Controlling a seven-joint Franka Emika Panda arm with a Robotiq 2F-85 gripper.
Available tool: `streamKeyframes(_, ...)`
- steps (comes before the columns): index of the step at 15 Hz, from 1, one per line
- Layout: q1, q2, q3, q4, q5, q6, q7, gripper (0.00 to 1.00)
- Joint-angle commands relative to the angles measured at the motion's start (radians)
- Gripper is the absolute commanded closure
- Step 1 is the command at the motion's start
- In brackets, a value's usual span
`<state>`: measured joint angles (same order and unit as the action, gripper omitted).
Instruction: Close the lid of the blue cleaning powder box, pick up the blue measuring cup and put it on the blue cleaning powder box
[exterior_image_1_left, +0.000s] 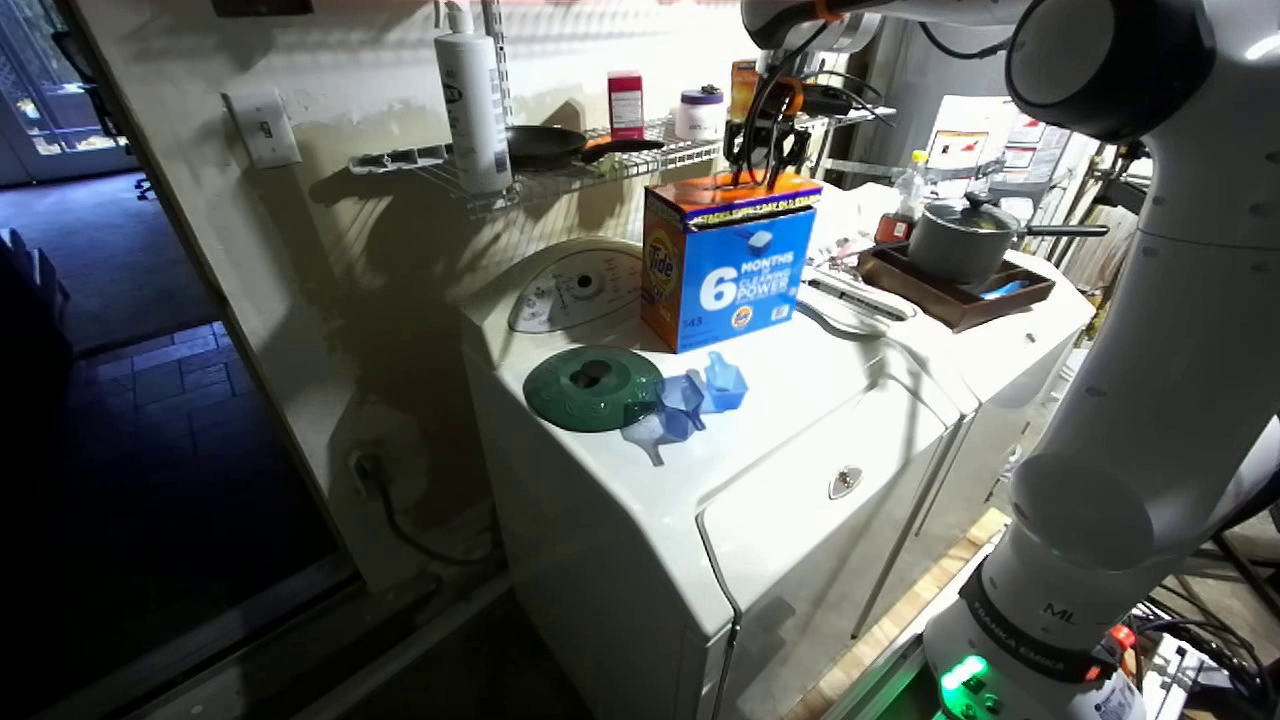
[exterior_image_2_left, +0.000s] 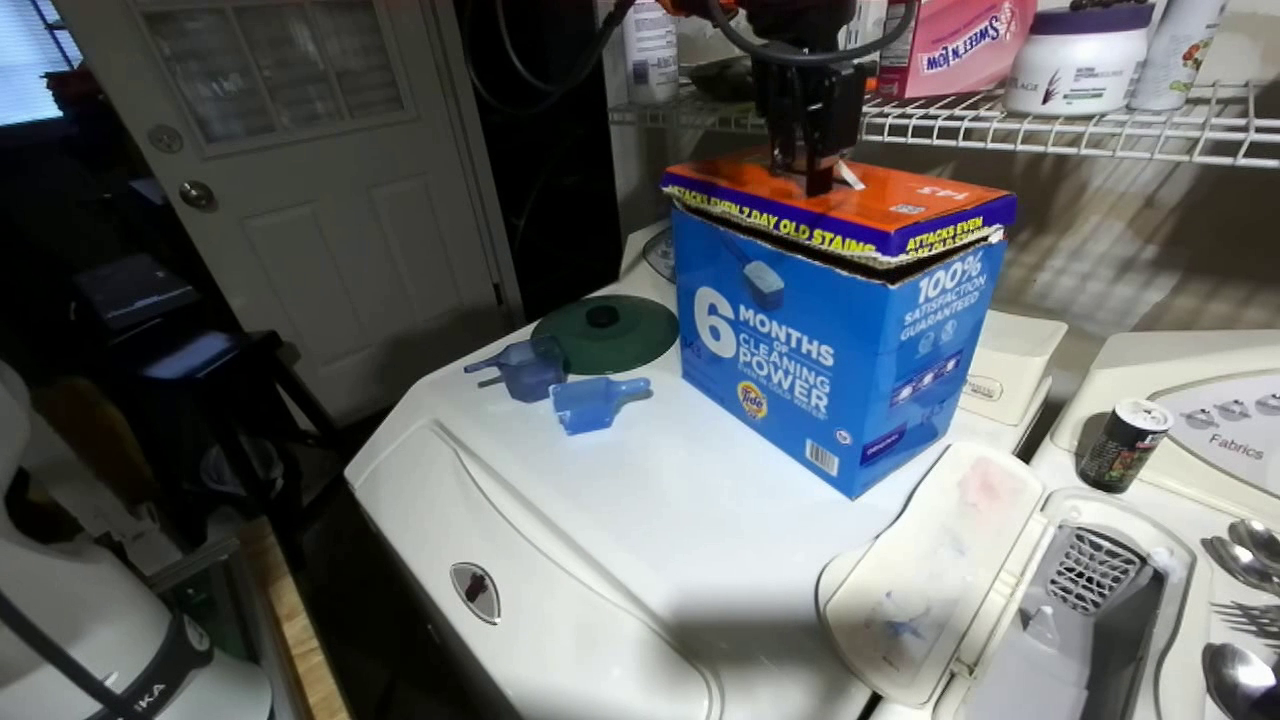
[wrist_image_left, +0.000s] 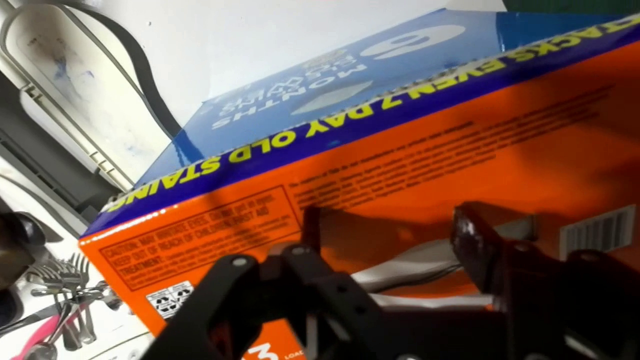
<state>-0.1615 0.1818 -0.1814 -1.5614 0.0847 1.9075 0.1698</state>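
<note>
The blue cleaning powder box (exterior_image_1_left: 745, 285) (exterior_image_2_left: 790, 340) (wrist_image_left: 300, 90) stands upright on the white machine top. Its lid (exterior_image_1_left: 690, 197) (exterior_image_2_left: 930, 195) (wrist_image_left: 450, 150), orange with a purple rim, lies over the top, with a thin gap at the front and corner in an exterior view. My gripper (exterior_image_1_left: 757, 182) (exterior_image_2_left: 800, 180) (wrist_image_left: 385, 220) points down at the lid's top, fingers apart around part of a white strap handle (wrist_image_left: 410, 265). Whether the fingertips press the lid is hard to tell. A blue measuring cup (exterior_image_1_left: 725, 385) (exterior_image_2_left: 597, 403) lies beside a darker blue cup (exterior_image_1_left: 682, 400) (exterior_image_2_left: 530, 370).
A round green disc (exterior_image_1_left: 590, 388) (exterior_image_2_left: 610, 335) lies by the cups. A wire shelf (exterior_image_1_left: 640, 150) (exterior_image_2_left: 1060, 135) with bottles and boxes runs behind the box. An open white dispenser flap (exterior_image_2_left: 930, 590) is near the box. A pot (exterior_image_1_left: 960, 240) stands in a brown tray (exterior_image_1_left: 950, 305).
</note>
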Motion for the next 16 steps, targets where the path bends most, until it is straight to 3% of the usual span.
streamKeyframes(1, 0.015, -0.090, 0.019, -0.094, -0.027, 0.036, -0.001, 0.02)
streamKeyframes(10, 0.029, -0.232, 0.041, -0.137, -0.031, 0.008, 0.103, 0.00)
streamKeyframes(12, 0.025, -0.256, 0.042, -0.136, -0.025, -0.071, 0.147, 0.00)
streamKeyframes(16, 0.020, -0.289, 0.040, -0.145, 0.003, -0.338, 0.188, 0.00)
